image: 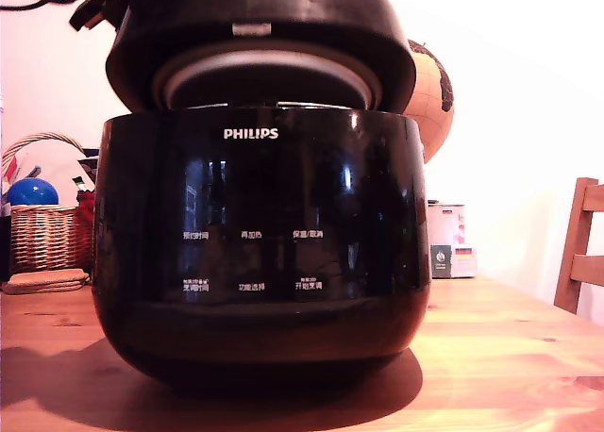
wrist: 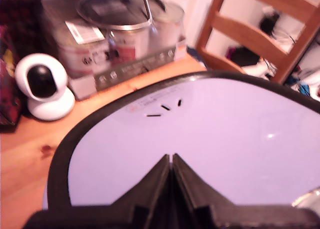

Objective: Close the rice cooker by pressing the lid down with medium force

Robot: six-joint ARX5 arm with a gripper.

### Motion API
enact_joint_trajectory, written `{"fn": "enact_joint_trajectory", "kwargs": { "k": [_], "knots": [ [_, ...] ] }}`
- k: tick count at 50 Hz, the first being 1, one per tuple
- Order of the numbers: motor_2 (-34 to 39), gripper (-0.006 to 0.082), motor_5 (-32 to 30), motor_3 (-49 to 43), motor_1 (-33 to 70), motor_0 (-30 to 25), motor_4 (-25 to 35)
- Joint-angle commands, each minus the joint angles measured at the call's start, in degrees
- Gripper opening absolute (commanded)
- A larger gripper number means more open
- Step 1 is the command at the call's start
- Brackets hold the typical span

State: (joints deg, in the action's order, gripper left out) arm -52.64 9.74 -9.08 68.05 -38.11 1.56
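Note:
The rice cooker fills the exterior view, a glossy black pot with a white PHILIPS logo, standing on the wooden table. Its lid hangs partly lowered above the body, with a narrow gap and the grey-rimmed underside showing. In the wrist view the lid's glossy top reflects bright light, and my gripper is shut, its fingertips pressed together on or just above that surface. Only a dark bit of the arm shows in the exterior view's upper left.
A wicker basket with a blue ball stands at the exterior view's left, a globe behind the cooker, a wooden chair at its right. The wrist view shows a white camera and a boxed pot.

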Motion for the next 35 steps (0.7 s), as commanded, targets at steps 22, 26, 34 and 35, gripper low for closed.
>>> {"fn": "enact_joint_trajectory", "kwargs": {
  "k": [22,26,34,35],
  "knots": [
    [12.46,-0.0021,1.42,9.35,-2.93,-6.84,-9.53],
    [13.09,-0.0021,1.44,9.64,-2.93,-8.35,-11.3],
    [14.08,-0.0021,2.45,10.75,-2.93,-10.73,-13.92],
    [14.25,-0.0021,2.47,10.8,-2.93,-11.06,-14.14]
  ]
}}
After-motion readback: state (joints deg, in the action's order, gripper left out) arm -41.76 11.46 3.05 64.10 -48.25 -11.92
